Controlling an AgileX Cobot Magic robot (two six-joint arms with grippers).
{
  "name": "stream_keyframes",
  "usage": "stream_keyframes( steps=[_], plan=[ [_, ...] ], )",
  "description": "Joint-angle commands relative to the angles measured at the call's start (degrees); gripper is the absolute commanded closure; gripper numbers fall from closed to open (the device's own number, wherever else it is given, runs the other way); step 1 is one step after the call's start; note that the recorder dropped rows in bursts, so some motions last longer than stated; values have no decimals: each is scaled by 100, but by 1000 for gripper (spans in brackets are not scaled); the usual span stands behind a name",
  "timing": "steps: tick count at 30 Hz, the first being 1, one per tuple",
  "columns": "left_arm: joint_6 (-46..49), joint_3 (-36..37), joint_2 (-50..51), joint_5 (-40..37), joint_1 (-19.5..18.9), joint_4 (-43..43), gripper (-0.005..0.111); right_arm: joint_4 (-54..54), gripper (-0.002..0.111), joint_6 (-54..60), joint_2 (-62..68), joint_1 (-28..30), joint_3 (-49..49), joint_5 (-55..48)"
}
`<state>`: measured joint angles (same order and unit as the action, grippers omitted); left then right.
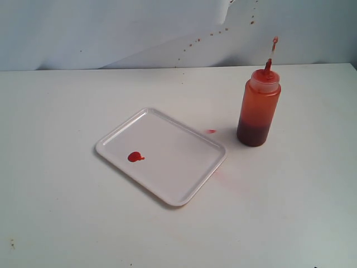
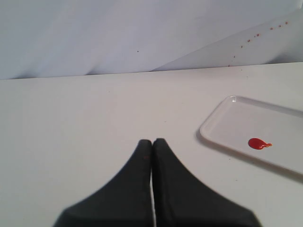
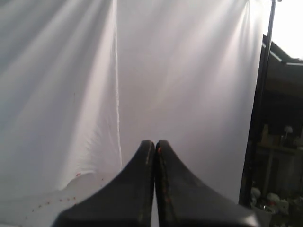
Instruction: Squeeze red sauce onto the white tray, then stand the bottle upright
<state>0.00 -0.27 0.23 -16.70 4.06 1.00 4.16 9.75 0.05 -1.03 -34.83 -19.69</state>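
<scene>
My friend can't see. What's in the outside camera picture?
A white tray lies on a white table with a small blob of red sauce near its left end. To its right, off the tray, an orange-red squeeze bottle stands upright. No robot arms show in this view.

The left pincer (image 2: 152, 142) is closed with nothing in it. Its two dark fingers (image 2: 135, 189) are pressed flat against each other along their whole inner edge, each broad at the base and tapering to a narrow tip. It is aimed low across the worktop (image 2: 71, 142). The right pincer (image 3: 155, 142) is closed and empty in the same way, its fingers (image 3: 135, 189) meeting at a thin seam. It is aimed higher, roughly level.
</scene>
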Motion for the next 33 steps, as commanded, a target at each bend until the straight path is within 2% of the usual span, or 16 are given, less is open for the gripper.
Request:
stream_keyframes(
  steps=[1,18,27,33],
  plan=[
    [0,27,-23,29,23,-17,107,-80,108,4,-5,39,32,-581],
    [0,27,-23,29,23,-17,107,-338,108,-86,-5,39,32,-1007],
    [0,27,-23,29,23,-17,107,-338,108,-113,-5,39,32,-1733],
    [0,27,-23,29,23,-17,107,-608,108,-123,-5,39,692,-1508]
  ],
)
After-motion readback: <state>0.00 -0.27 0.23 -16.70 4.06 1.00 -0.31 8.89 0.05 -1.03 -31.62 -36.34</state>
